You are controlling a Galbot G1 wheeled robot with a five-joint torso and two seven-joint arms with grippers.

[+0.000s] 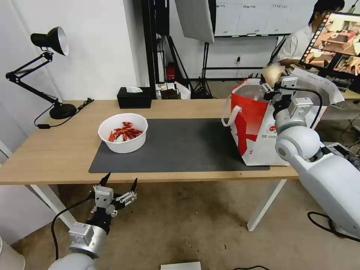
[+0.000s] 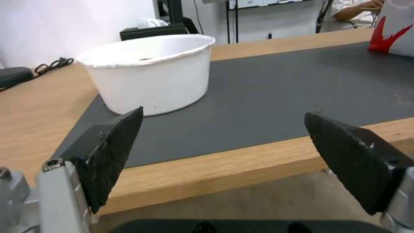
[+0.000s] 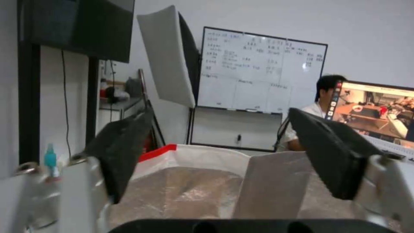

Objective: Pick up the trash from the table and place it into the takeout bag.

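Observation:
A white round bowl (image 1: 123, 133) (image 2: 151, 74) of red crayfish shells stands on the left end of the dark grey mat (image 1: 187, 146) on the table (image 1: 56, 150). The red-and-white takeout bag (image 1: 255, 127) (image 2: 397, 32) stands open at the mat's right end, its foil lining (image 3: 185, 191) showing. My right gripper (image 1: 269, 89) (image 3: 221, 113) hovers open over the bag's mouth with nothing between its fingers. A beige rounded shape (image 1: 272, 73) shows just past its tips; I cannot tell what it is. My left gripper (image 1: 121, 179) (image 2: 223, 114) is held open just in front of the table's front edge, facing the bowl.
A black desk lamp (image 1: 48, 41) and its cable occupy the table's far left. A black tissue box (image 1: 134, 97) sits at the back edge. White table legs (image 1: 266, 204) stand below. Light stands and a monitor are behind the bag.

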